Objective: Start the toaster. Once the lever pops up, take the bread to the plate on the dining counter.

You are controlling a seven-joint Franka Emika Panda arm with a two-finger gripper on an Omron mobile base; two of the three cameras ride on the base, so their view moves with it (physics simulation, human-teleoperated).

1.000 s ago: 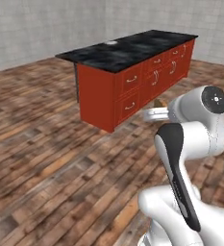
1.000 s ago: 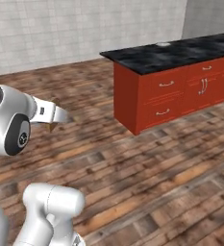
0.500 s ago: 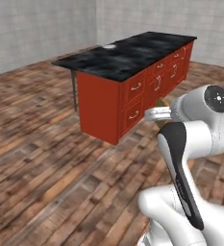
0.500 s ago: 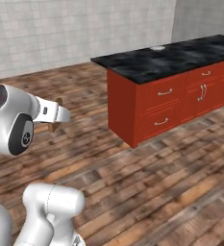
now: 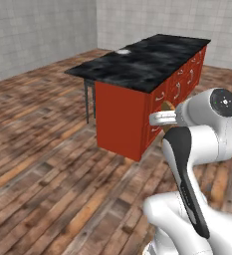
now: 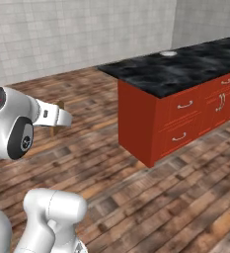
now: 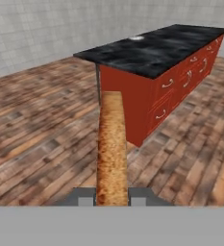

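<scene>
We see our end effector [image 7: 111, 196] pinching the bread [image 7: 112, 144], which stands edge-on between the two fingertips in the hand view, its golden-brown crust running up the middle of that picture. In the left base view a sliver of the bread [image 5: 168, 106] peeks out beyond the white wrist, held in the air above the wooden floor [image 5: 43, 164], well apart from any surface. In the right base view the brown slice [image 6: 57, 105] shows just behind the wrist in the same way. Ahead of us stands the dining counter [image 5: 147, 62], its black marble tabletop veined in white, carried on red panels with drawers and pale handles along one long side. On the far part of that tabletop lies the plate [image 5: 123, 51], small, round and white; we see it too in the right base view [image 6: 168, 53] and in the hand view [image 7: 136, 38]. The bread is well apart from the plate, with open floor between us and the near red end of the counter.
</scene>
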